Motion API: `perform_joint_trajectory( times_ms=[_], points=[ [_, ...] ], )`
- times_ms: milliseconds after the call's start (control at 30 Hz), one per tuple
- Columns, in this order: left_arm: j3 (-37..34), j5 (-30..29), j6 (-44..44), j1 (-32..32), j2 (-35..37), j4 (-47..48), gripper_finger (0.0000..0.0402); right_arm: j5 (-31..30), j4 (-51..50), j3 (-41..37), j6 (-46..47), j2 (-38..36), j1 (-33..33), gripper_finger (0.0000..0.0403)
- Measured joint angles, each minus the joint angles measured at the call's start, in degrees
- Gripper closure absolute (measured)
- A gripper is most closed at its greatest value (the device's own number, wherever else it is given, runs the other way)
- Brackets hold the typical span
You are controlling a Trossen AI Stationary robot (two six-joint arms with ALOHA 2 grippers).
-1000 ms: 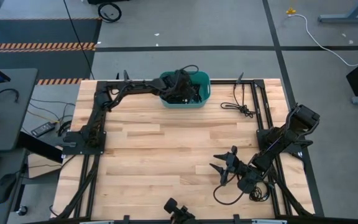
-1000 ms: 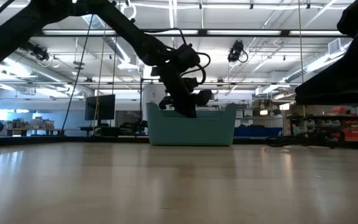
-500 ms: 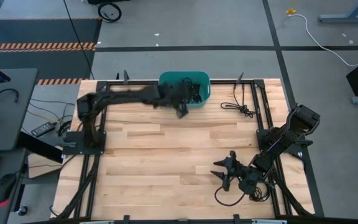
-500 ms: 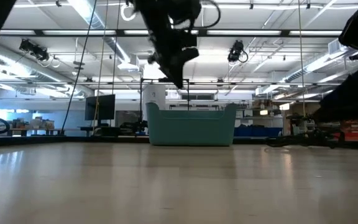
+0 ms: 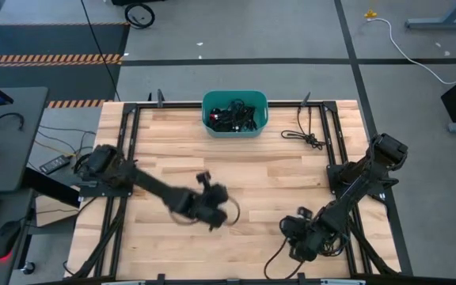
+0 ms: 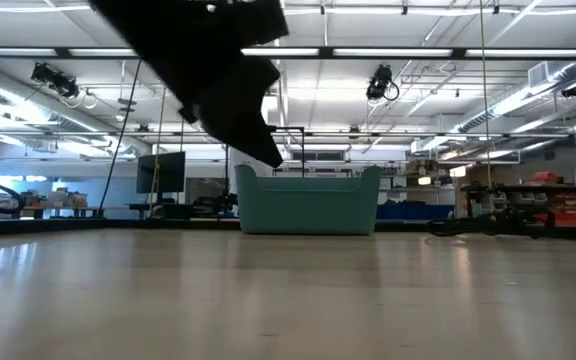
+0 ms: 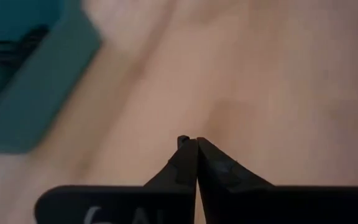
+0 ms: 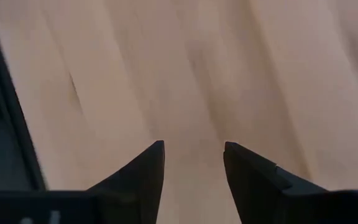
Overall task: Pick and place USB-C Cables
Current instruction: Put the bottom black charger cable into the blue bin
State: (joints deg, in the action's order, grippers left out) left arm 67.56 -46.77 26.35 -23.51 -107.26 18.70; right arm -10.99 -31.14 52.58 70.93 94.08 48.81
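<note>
The left end effector (image 5: 212, 207), fingers pressed together, apparently empty, has been swung from the teal bin (image 5: 235, 131) to mid-worktop; USB-C Cables (image 5: 234, 116) remain binned. The right end effector (image 8: 193, 163) is parted.

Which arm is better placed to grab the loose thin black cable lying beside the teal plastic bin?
Probably right: the thin black cable lies on its side, and the right gripper is open; the left gripper is shut.
</note>
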Motion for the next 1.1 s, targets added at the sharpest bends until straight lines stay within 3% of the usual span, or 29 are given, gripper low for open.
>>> perform_joint_trajectory(
  times_ms=[233, 367, 600, 767, 933, 1100],
  points=[
    [-9.89, -2.22, -1.62, -4.96, 0.00, -24.16, 0.0377, 24.16, -11.55, 1.48, 13.33, 0.00, 2.78, 0.0239],
    [-12.22, -2.37, -3.47, -4.81, 0.00, -29.79, 0.0387, 29.02, -13.08, 1.48, 19.27, 0.00, 3.49, 0.0225],
    [-12.71, -2.34, -3.13, -3.64, 0.00, -30.95, 0.0389, 28.40, -13.86, 1.50, 26.24, 0.00, 4.61, 0.0166],
    [-12.71, -2.14, -3.01, -3.32, 0.00, -30.93, 0.0380, 22.45, -16.17, 0.84, 34.56, 0.00, 6.77, 0.0142],
    [-12.71, -2.12, -2.99, -3.28, 0.00, -31.43, 0.0388, 21.84, -14.48, -2.95, 44.23, -0.08, 9.11, 0.0165],
    [-12.71, -2.10, -2.99, -3.28, 0.00, -31.60, 0.0394, 18.15, -9.14, -6.54, 43.93, -0.31, 9.96, 0.0224]
  ],
)
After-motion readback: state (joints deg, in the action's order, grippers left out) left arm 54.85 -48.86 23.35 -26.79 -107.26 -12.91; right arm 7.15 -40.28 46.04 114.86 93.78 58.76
